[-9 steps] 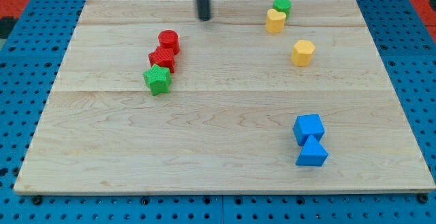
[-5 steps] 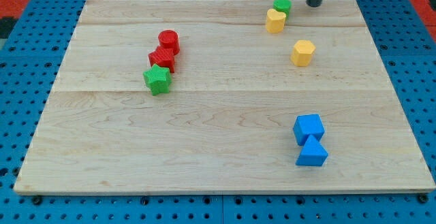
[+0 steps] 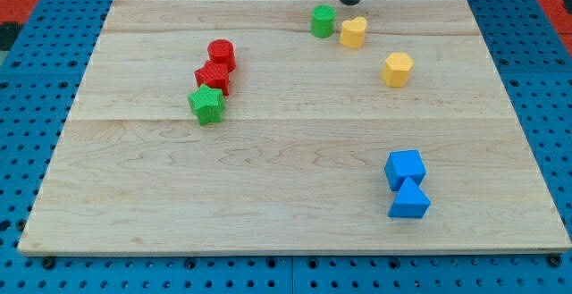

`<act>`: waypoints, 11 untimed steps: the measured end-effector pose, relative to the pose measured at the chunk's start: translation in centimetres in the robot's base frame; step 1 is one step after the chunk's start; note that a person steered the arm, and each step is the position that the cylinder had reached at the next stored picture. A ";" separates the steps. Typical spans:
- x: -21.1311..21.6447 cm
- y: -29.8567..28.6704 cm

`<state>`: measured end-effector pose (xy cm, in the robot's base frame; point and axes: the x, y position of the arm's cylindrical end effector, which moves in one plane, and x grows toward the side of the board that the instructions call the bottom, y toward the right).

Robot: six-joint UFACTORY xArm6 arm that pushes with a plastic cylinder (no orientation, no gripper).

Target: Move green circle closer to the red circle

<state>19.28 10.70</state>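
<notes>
The green circle (image 3: 323, 21) stands near the view's top, just left of a yellow heart-shaped block (image 3: 354, 33). The red circle (image 3: 221, 54) stands left of centre, at the top of a tight diagonal group with a red star-like block (image 3: 214, 77) and a green star (image 3: 206, 105). My tip (image 3: 350, 1) is at the board's top edge, just above the yellow heart and up and to the right of the green circle, apart from it.
A yellow hexagon (image 3: 398, 68) sits right of centre. A blue cube (image 3: 405, 168) and a blue triangle (image 3: 409, 200) touch each other at the lower right. The wooden board (image 3: 268, 205) lies on a blue pegboard.
My tip went from top centre to the top right, then back left. The green circle slid left and a little down; the yellow heart shifted slightly left and down.
</notes>
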 end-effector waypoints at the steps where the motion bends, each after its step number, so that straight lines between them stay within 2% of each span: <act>1: 0.4 2.2; 2: 2.9 -0.4; 3: 3.9 -6.4; 4: 4.5 -9.8; 5: 4.5 -3.4; 6: 6.6 -2.3; 7: 8.4 -7.9; 9: 7.9 -16.3; 11: 7.0 -12.3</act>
<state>26.33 -1.56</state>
